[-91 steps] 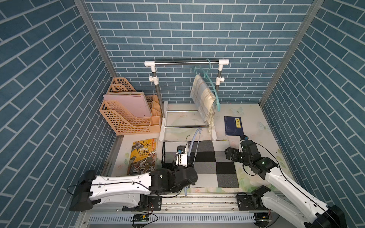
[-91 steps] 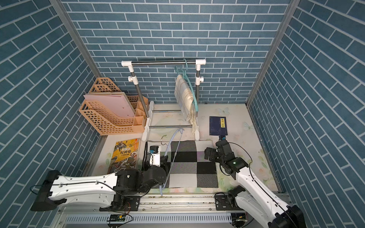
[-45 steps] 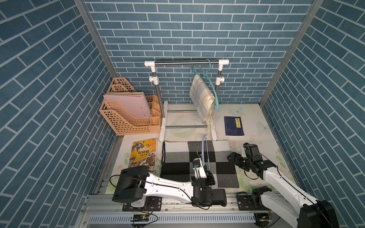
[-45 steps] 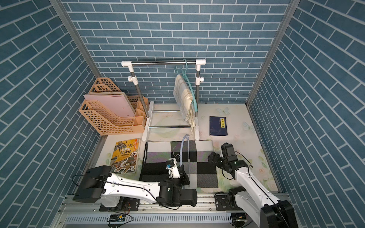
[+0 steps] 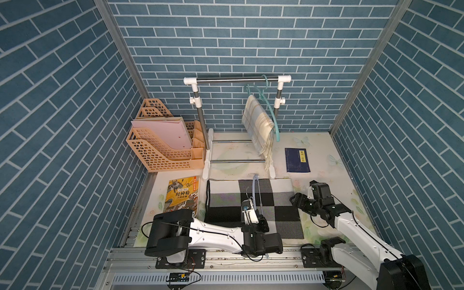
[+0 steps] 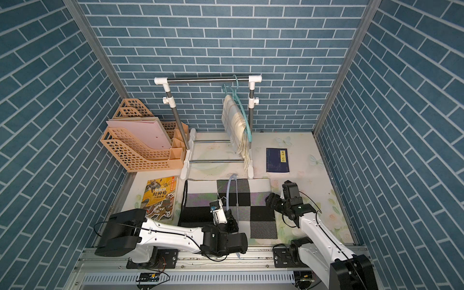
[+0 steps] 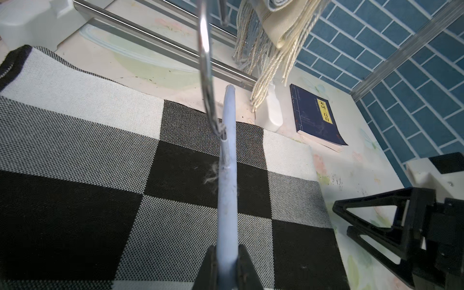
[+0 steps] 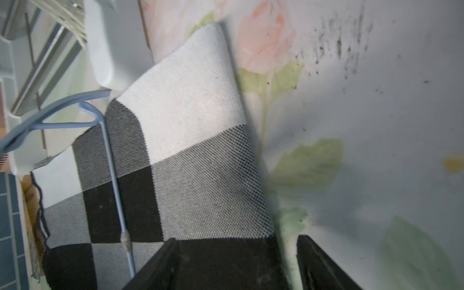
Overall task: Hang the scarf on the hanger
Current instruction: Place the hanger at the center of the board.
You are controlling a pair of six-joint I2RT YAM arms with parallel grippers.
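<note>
Checked scarf [image 5: 278,208] flat on the surface [image 5: 326,175], pale blue hanger [image 5: 254,188] held over it
The left end effector [image 7: 227,253] is clenched on one end of the hanger, which reaches toward the clothes rack [image 5: 236,80]; right end effector [image 8: 236,241] is released, jaws apart astride the scarf's edge

Scarf look: the scarf [image 5: 276,200] is knitted, checked in black, grey and white blocks, with dark trim along one short end.
Scarf pose: it lies spread flat as a wide rectangle on the table [image 5: 326,175], near the front middle.
Hanger look: the hanger [image 7: 227,175] is thin and light blue, with a silver metal hook.
Hanger pose: it stands over the scarf's middle, reaching toward the scarf's far edge.
Hanger state: it is clamped at one end in the left gripper [image 7: 227,251]; whether it touches the scarf is unclear.
</note>
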